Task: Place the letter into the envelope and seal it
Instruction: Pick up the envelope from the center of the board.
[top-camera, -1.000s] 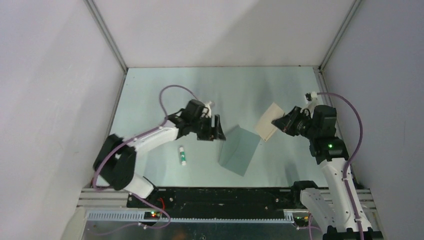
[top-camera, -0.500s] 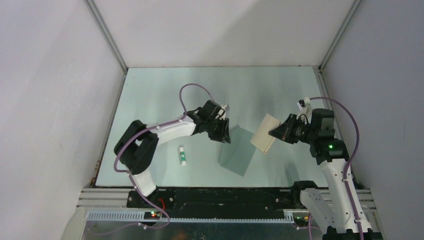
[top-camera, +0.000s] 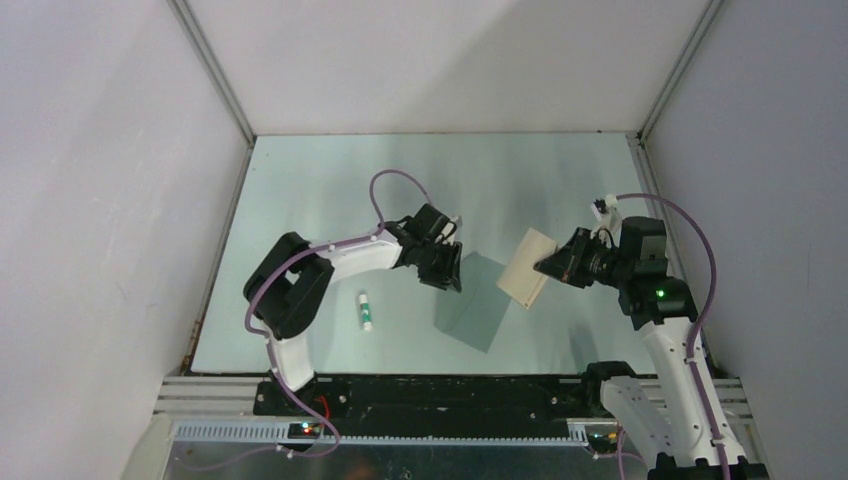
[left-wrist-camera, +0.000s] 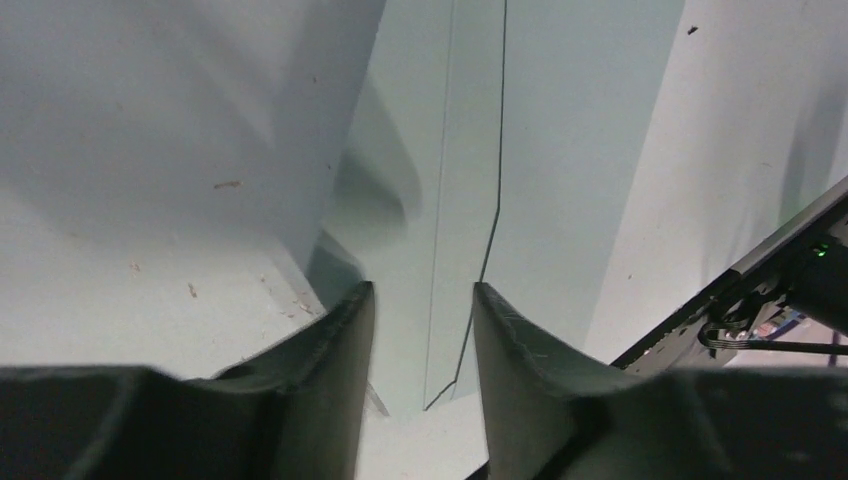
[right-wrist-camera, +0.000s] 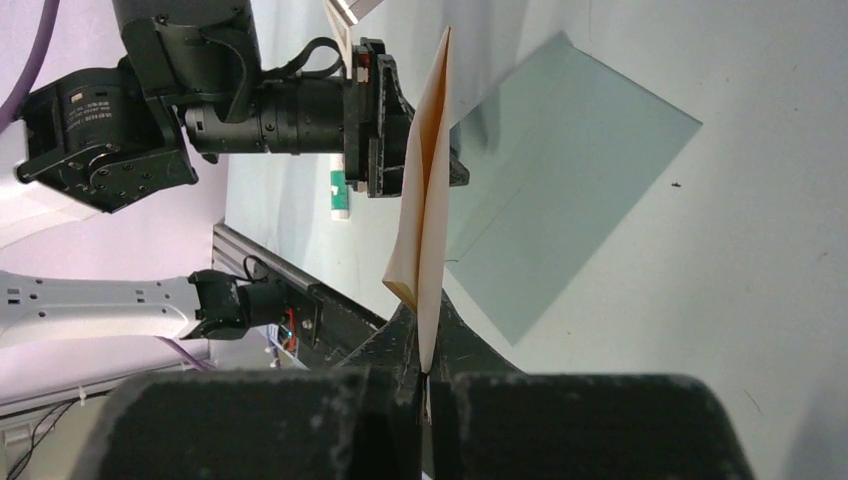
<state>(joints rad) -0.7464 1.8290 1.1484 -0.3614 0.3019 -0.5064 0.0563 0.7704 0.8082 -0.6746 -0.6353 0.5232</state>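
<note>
The envelope (top-camera: 478, 305) lies flat on the table (top-camera: 300, 200), with a green-capped white stick (top-camera: 365, 311) well apart to its left. The left gripper (top-camera: 450, 274), jaws apart, sits at the envelope's far-left corner. The right gripper (top-camera: 549, 266) is clamped on the letter (top-camera: 527, 268), just right of the envelope.

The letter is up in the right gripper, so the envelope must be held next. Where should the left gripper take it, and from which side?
Likely the envelope's left long edge, beside the open left gripper, coming in low from the left. It lies flat on the table, so only an edge can be pinched; the right gripper and letter crowd its right.
</note>
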